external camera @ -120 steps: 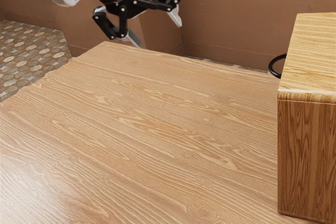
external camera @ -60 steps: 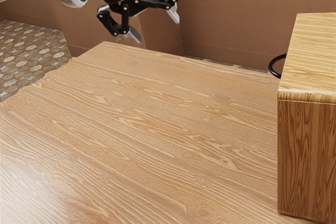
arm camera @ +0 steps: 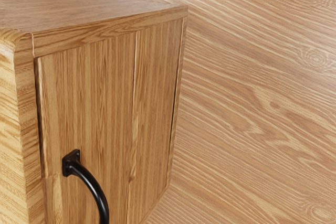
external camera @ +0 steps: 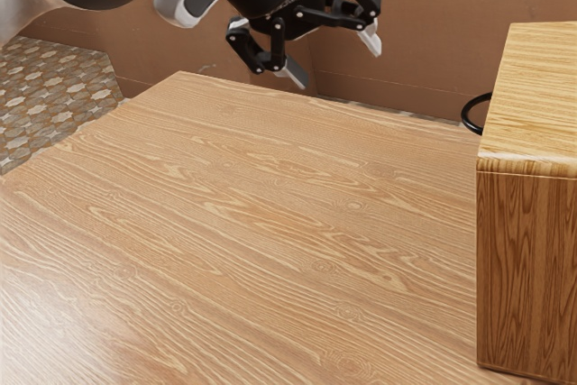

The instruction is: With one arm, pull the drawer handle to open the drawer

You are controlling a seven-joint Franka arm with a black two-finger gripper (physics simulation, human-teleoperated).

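Observation:
A light wooden cabinet point(external camera: 532, 196) stands at the exterior view's right edge, and a black curved drawer handle point(external camera: 471, 113) sticks out from its far face. My black gripper point(external camera: 332, 56) hangs open above the table's far edge, well to the left of the handle, with nothing between its fingers. In the wrist view the cabinet front point(arm camera: 110, 124) looks flush and shut, with the black handle point(arm camera: 86, 184) low on that face.
The wooden table point(external camera: 243, 223) spreads wide between my hand and the cabinet. A brown wall point(external camera: 433, 15) runs behind it. Patterned floor tiles point(external camera: 45, 87) lie at the exterior view's left.
My arm has swung toward the exterior view's right, carrying the open gripper closer to the cabinet. The cabinet has not moved.

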